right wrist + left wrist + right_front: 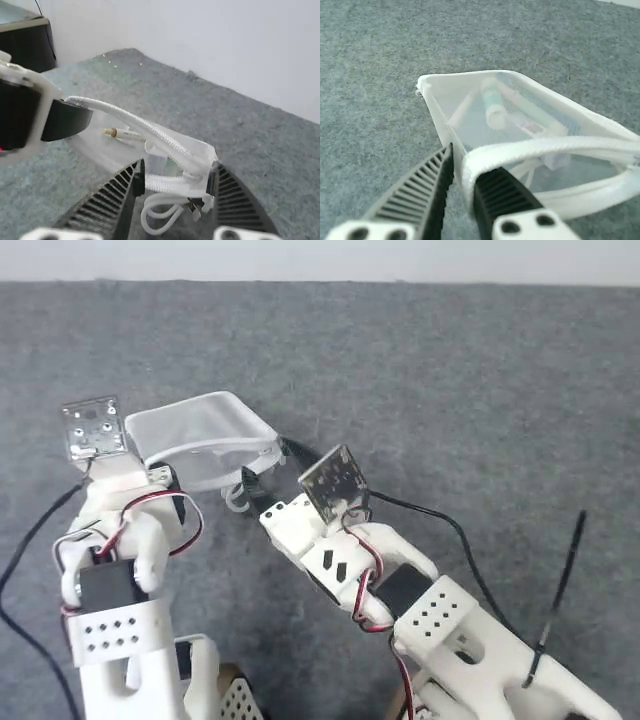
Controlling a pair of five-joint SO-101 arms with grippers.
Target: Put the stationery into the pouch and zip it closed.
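Note:
The white mesh pouch is held above the grey mat between the two arms, its zipper mouth partly open. Through the mesh I see the stationery inside: a green-and-white tube, a pale pen and other pieces. My left gripper is shut on the pouch's rim at one end. My right gripper is part open around the opposite end by the zipper band, where a white pull cord hangs in a loop. The left gripper's finger holds the far end of the rim.
Grey carpet-like mat stretches free behind and to the right of the pouch. A black cable sticks up by the right arm. A white wall edges the mat, with a dark box in the corner.

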